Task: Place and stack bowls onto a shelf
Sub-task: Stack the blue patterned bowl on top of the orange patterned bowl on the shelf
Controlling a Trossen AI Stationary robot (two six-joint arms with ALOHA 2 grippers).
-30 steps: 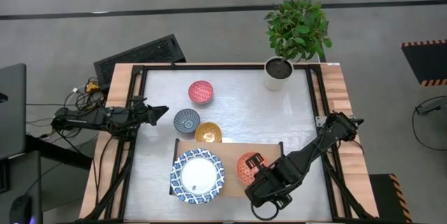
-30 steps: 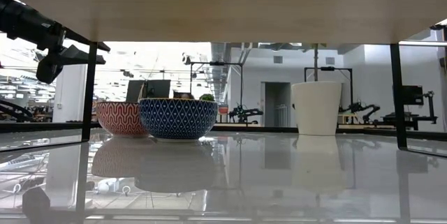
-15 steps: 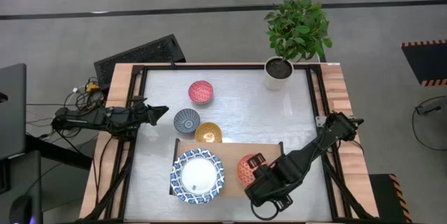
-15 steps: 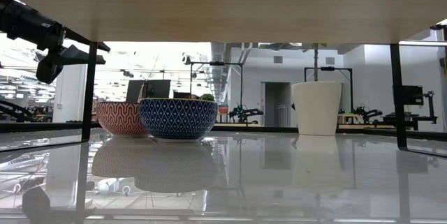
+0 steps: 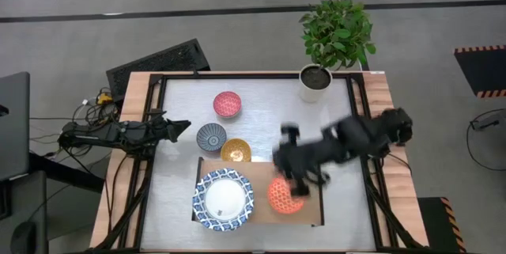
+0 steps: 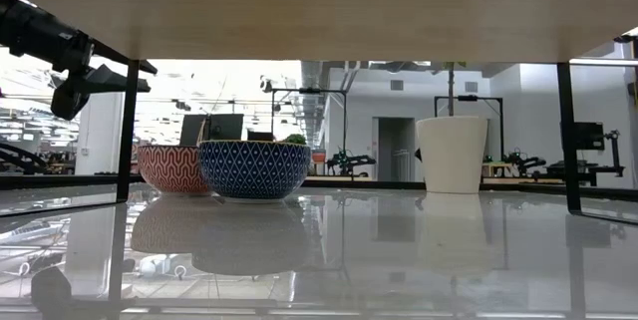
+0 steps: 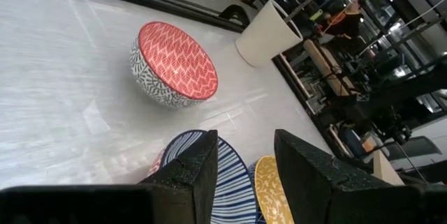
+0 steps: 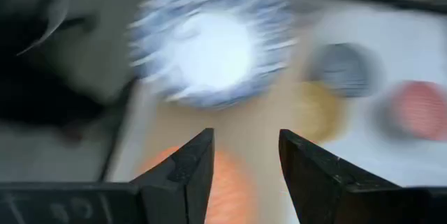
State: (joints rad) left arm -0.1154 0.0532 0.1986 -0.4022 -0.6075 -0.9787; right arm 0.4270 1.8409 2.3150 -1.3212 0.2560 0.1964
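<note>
On the light-wood shelf (image 5: 261,171) stand a large blue-and-white bowl (image 5: 224,199) and an orange bowl (image 5: 283,195). Both rest on their bases. My right gripper (image 5: 289,167) hovers open, blurred, over the shelf's far edge just beyond the orange bowl (image 8: 234,182), touching nothing. A yellow bowl (image 5: 236,151), a dark blue-grey bowl (image 5: 211,136) and a pink-red bowl (image 5: 227,104) sit on the table behind the shelf. My left gripper (image 5: 180,127) waits open at the table's left edge, level, pointing at these bowls (image 7: 174,63).
A white pot (image 5: 315,80) with a green plant stands at the table's far right. Black frame rails (image 5: 356,119) run along the table's sides. The shelf's right edge (image 5: 310,206) is bare. The low view shows the shelf's underside (image 6: 319,1) overhead.
My right gripper has let go of the orange bowl and swung away from it toward the table's far edge, moving fast. The orange bowl stays on the shelf, now uncovered.
</note>
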